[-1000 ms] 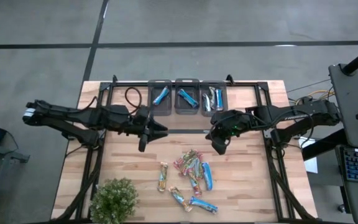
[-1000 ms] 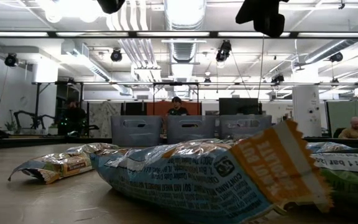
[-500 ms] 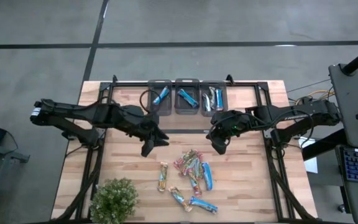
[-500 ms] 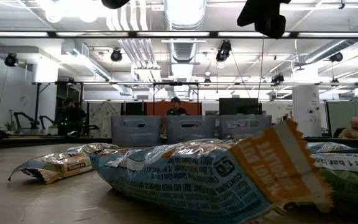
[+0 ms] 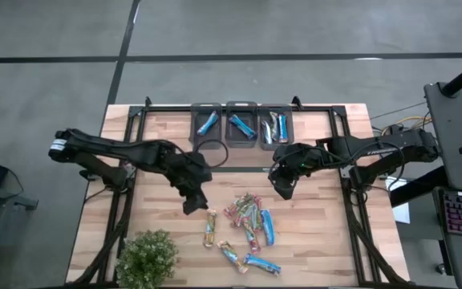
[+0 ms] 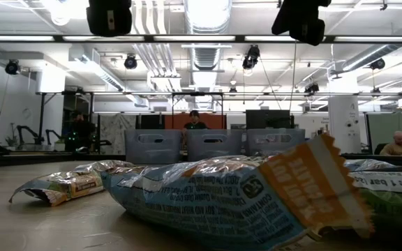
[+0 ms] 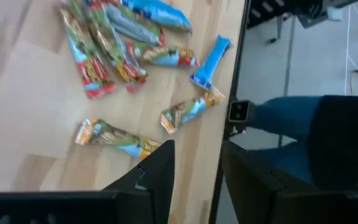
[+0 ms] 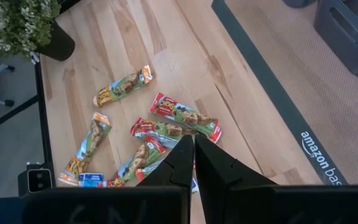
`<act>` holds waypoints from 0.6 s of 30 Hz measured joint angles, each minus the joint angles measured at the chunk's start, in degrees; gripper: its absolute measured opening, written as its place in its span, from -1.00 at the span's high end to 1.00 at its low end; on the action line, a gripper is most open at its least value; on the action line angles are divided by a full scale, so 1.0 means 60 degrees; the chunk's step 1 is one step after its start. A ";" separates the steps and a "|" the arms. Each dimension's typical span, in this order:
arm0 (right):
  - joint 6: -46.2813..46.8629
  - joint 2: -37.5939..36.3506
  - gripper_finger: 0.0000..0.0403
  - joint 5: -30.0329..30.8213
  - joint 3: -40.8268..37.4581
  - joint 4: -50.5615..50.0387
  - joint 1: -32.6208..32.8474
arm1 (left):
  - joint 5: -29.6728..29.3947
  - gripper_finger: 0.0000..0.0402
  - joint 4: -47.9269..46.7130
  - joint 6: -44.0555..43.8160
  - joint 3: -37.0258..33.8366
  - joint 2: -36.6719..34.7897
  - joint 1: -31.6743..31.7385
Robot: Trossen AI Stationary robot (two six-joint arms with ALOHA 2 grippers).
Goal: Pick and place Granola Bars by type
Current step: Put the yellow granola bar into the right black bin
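Lying scattered mid-table, the Granola Bars (image 5: 247, 221) wear shiny blue or green-red-orange wrappers (mat text reads "amazon"). Left gripper (image 5: 191, 205) jaws parted, empty; right gripper (image 5: 281, 190) jaws clenched on nothing.

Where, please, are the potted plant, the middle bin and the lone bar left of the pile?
Potted plant (image 5: 145, 257), high view, middle of its foliage.
Middle bin (image 5: 240, 143), high view, near rim.
Lone bar (image 5: 210, 227), high view, middle of its wrapper.
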 joint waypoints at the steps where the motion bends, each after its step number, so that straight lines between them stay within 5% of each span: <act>1: 0.0011 0.0000 0.96 -0.0004 0.0000 -0.0007 0.0000 | 0.0177 0.42 0.0012 -0.0044 0.0004 0.0108 -0.0010; 7: 0.0021 0.0000 0.96 -0.0004 0.0000 -0.0010 0.0002 | 0.1372 0.42 -0.0020 -0.0445 -0.0007 0.0727 -0.0039; 18: 0.0020 0.0000 0.96 0.0047 0.0000 -0.0014 0.0000 | 0.1452 0.42 -0.0033 -0.0750 0.0047 0.1331 -0.0174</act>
